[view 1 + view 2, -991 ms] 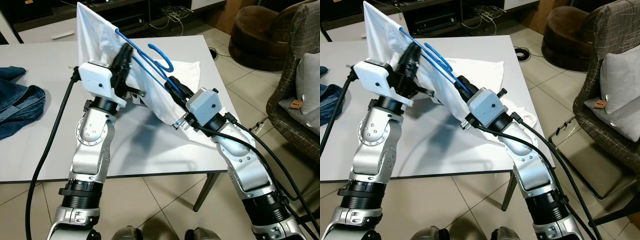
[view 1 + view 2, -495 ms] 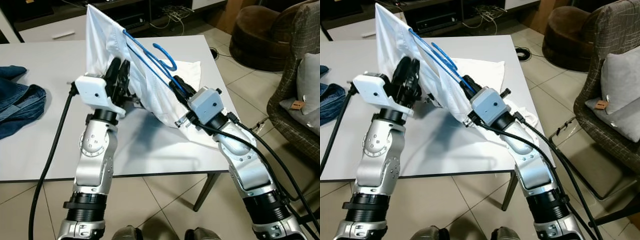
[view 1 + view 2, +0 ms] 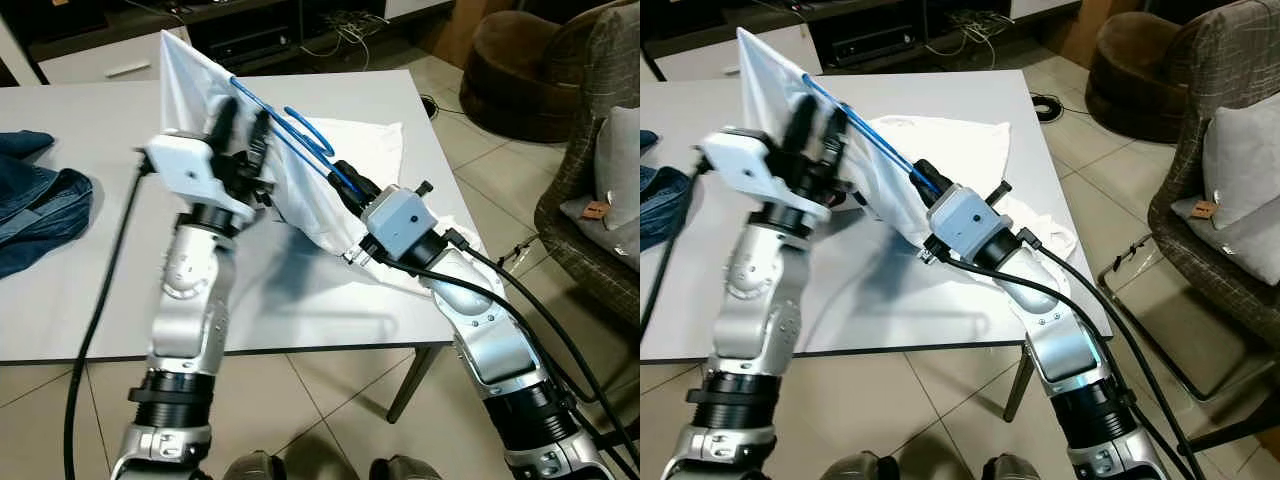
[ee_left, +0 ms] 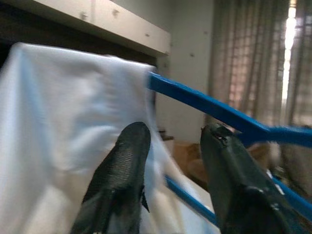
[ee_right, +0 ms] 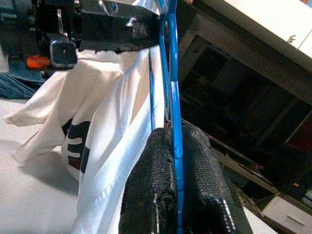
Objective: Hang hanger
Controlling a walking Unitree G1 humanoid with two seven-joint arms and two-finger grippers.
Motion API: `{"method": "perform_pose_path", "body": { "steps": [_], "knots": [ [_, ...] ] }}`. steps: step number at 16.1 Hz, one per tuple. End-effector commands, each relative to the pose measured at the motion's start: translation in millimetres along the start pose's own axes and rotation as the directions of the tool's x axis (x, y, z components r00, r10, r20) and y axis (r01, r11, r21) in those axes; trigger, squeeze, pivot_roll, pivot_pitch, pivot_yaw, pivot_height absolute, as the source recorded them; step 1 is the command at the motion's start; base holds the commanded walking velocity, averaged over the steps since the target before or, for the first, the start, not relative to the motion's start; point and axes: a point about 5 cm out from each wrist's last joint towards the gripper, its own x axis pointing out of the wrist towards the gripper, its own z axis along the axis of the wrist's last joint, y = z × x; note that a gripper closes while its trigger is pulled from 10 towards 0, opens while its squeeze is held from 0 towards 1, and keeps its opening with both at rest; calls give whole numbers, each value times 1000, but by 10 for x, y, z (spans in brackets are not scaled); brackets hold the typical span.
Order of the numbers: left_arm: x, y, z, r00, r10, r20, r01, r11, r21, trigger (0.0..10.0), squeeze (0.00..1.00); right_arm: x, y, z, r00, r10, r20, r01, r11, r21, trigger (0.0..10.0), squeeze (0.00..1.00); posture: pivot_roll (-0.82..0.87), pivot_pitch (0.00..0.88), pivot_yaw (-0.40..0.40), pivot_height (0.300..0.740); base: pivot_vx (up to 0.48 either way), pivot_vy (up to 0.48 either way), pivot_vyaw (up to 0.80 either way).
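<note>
Right hand clamps blue hanger w/ white shirt above desk; left hand fingers apart (touching shirt).

Table ahead; jeans on its left edge, shirt with hanger at centre-right; armchairs on the floor to the right
</note>
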Motion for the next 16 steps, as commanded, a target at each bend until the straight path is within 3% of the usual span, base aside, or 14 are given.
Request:
{"method": "perform_pose_path", "body": {
  "steps": [1,5,6,16],
  "knots": [
    [-21,-52,-16,999,-33,-9,34,999,12,10000,1000,12,-16,66,999,-4,39,5,1000,-14,10000,0,-75,54,53,740,0,0,0],
    [-19,4,-48,999,39,-27,-38,999,33,10000,1000,14,-10,67,999,1,41,-1,1000,-14,10000,0,-70,49,49,740,0,0,0],
    [-15,60,-58,997,71,-35,-70,997,43,10000,0,18,-9,67,999,4,43,-4,1000,-12,10000,0,-69,47,48,740,0,0,0],
    [55,62,-125,995,45,-89,-41,998,48,10000,0,11,14,97,998,15,59,-15,1000,-1,10000,0,-73,50,52,740,0,0,0]
  ]
}}
